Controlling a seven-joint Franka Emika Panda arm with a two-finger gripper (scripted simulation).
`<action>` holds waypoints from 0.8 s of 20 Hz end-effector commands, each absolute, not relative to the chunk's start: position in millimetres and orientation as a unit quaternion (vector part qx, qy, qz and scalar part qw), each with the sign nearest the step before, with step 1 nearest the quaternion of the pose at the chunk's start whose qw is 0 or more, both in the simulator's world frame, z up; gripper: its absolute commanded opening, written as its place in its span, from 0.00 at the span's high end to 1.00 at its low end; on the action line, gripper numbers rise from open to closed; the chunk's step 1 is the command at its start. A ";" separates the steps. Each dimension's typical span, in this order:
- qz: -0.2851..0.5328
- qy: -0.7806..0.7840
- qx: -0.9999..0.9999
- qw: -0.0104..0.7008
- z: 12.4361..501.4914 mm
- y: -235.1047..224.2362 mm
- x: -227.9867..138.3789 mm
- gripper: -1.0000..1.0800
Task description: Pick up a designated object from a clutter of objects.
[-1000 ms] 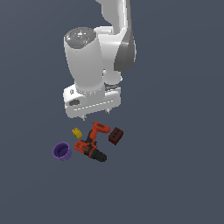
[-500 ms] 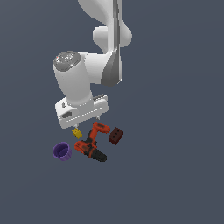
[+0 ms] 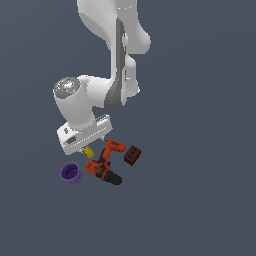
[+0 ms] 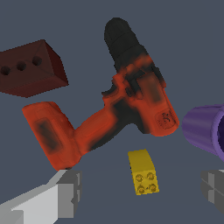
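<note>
Fingers spread wide, the gripper [image 4: 140, 192] hangs over the tiny yellow block [image 4: 143, 171] beside the power drill [image 4: 118, 109] and purple cup [image 4: 204, 129] — either neighbour could catch a descending finger.

The white Panda arm [image 3: 117, 55] reaches down, its wrist bent toward the exterior view's left. The gripper [image 4: 140, 192] points downward, its two grey fingers [image 4: 65, 194] spread wide apart, holding nothing.
</note>
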State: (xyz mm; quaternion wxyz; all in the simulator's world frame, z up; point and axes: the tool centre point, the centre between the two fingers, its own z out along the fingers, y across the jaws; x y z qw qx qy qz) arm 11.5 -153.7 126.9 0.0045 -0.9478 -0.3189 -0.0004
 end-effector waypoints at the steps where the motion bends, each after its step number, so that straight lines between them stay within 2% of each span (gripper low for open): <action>1: -0.001 -0.339 -0.941 0.004 114.2 -164.4 8.1 0.04; 16: 0.000 -0.401 -0.916 0.000 73.2 -198.5 -6.8 0.04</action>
